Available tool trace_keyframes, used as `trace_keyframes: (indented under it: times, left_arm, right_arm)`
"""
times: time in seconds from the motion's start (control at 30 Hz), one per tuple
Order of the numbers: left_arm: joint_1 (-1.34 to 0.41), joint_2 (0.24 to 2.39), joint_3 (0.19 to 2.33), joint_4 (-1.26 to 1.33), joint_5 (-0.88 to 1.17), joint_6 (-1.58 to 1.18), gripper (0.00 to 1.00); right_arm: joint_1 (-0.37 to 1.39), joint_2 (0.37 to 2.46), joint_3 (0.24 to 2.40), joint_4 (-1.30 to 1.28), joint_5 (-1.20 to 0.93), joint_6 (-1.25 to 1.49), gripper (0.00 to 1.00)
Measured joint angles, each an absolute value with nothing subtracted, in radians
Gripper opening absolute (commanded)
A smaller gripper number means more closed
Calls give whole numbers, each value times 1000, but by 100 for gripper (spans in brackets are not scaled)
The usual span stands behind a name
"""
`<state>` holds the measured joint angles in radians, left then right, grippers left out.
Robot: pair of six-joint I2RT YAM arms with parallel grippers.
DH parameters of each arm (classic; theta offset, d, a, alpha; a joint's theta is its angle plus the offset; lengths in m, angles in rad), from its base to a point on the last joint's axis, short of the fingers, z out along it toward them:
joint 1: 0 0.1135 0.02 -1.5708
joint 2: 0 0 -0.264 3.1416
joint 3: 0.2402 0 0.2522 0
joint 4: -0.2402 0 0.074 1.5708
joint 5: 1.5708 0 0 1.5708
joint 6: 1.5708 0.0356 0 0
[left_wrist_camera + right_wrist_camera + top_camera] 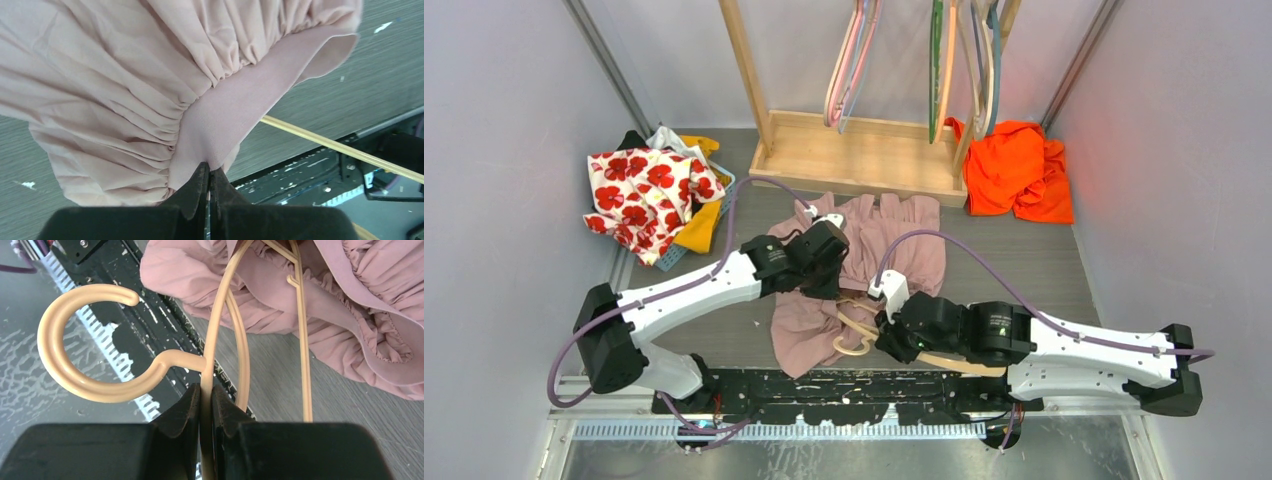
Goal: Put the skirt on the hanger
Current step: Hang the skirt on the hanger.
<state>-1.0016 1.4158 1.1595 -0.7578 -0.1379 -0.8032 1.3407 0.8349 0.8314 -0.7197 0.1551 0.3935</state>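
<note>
A dusty pink skirt (894,245) lies bunched on the grey table in front of the wooden rack. My left gripper (829,275) is shut on the skirt's smooth waistband (235,117), lifting its edge above the table. My right gripper (889,335) is shut on a beige plastic hanger (856,335), gripping its shoulder bar just beside the hook (75,365). One of the hanger's arms (300,330) runs into the folds of the skirt (360,300); its far end is hidden by fabric.
A wooden rack (864,155) with several hangers (849,60) stands at the back. An orange garment (1019,170) lies at the rack's right. A basket with red-flowered cloth (644,195) sits at the left. The black arm mount (844,390) runs along the near edge.
</note>
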Motion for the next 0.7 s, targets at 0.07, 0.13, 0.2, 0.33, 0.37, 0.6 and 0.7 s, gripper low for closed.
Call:
trace_keyframes:
  times: [0.07,0.13,0.2,0.33,0.37,0.6,0.7]
  left_arm:
    - [-1002,1409,1175,-754,-118,-803,0]
    - [-1002,1404,1185,-751,-92,-804,0]
    - [-1002,1403,1189,-749,-73,-804,0]
    - [-1002,1402,1190,-745,-46,-804,0]
    - [-1001,1401,1190,-745,-43,-804,0]
    - [-1002,1379,1190,-745,-19,-805,3]
    - [-1002,1376,1190,-745,-12,-804,22]
  right_arm:
    - [1341,833,797,-670,171,392,1]
    - [1343,813,752,-586,187,392,1]
    - [1346,783,692,-495,206,390,1]
    - [1347,755,569,-326,259,374,1]
    - [1347,755,538,-282,276,370,1]
    - [1347,823,386,21,393,327,1]
    - [1347,888,366,138,418,294,1]
